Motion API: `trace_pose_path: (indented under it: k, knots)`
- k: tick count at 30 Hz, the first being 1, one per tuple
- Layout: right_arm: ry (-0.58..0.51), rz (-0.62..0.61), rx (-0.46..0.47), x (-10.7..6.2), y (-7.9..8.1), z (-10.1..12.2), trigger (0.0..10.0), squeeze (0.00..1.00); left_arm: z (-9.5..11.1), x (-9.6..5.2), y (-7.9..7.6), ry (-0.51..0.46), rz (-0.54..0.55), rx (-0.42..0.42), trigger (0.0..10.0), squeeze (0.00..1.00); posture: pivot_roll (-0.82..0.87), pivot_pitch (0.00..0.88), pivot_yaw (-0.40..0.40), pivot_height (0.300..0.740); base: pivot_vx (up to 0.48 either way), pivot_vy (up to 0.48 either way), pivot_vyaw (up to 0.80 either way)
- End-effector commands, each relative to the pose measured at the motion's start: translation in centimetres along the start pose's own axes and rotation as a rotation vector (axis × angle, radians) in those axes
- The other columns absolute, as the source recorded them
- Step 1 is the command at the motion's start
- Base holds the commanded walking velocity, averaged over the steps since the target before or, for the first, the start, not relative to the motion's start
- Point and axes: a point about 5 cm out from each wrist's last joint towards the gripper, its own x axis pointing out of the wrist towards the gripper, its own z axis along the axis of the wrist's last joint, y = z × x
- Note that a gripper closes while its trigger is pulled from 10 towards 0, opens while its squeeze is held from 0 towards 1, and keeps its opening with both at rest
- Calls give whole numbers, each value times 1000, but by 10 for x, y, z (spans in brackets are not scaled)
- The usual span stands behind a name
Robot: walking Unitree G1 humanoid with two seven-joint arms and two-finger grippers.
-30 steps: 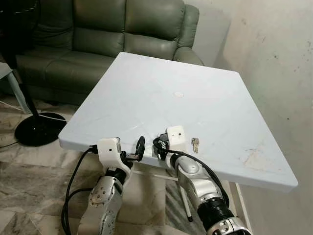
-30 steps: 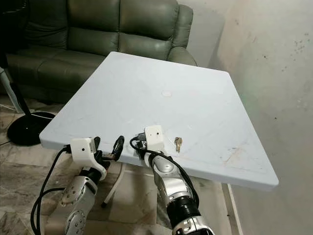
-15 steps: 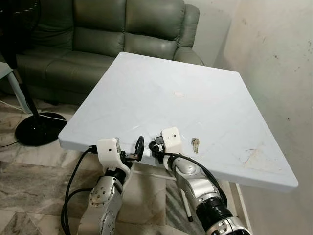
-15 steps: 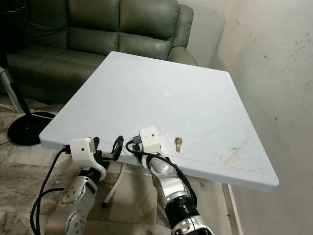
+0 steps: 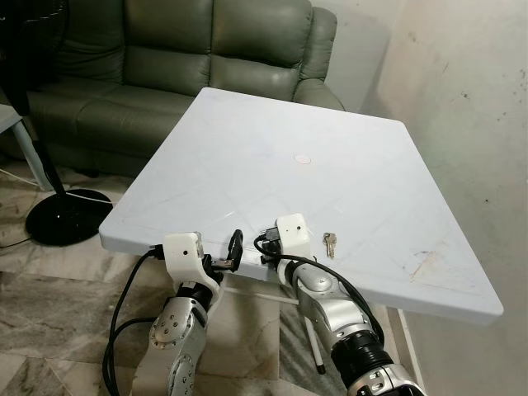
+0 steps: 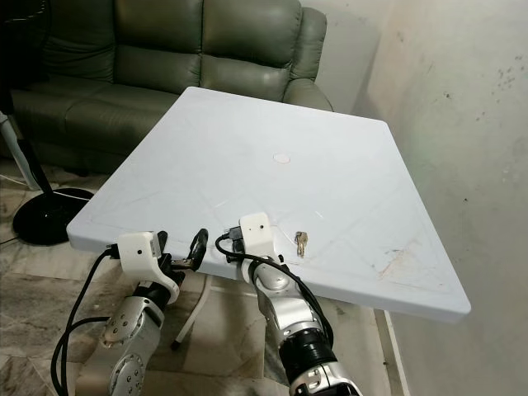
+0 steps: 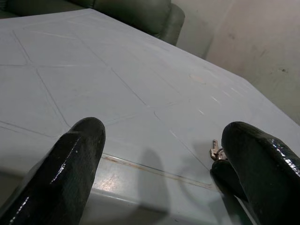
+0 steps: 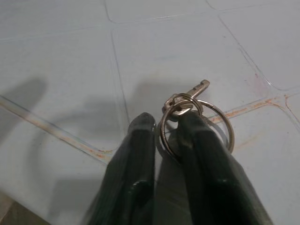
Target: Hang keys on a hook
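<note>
A small bunch of keys on a metal ring lies flat near the front edge of the white table. My right gripper is low over that edge, its white wrist box just left of the keys. In the right wrist view its two fingers are drawn close together. One side of the key ring shows through the narrow slit between the tips and the rest lies beyond one fingertip. My left gripper hovers open at the table's front edge, left of the right wrist, holding nothing.
A green sofa stands behind the table. A black fan base sits on the tiled floor at the left. A pale wall runs close along the table's right side. A small round mark shows mid-table.
My right wrist shifted slightly left, then back a little. The keys stayed in the same spot on the table. The left arm has not moved.
</note>
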Motion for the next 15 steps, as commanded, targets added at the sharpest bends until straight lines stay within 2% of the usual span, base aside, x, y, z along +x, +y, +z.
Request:
trace_pose_path:
  k: [1,10,15]
  knots:
    - [22,10,27,1,8,-1,0,0,2,2,-18,-18,-23,-59,10000,0,51,53,-145,740,0,0,0]
    - [14,4,34,2,8,1,0,0,3,3,-19,-21,-25,-62,10000,0,53,50,-145,740,0,0,0]
    - [-10,14,90,1,8,5,0,0,3,3,-19,-23,-23,-63,10000,0,53,54,-146,740,0,0,0]
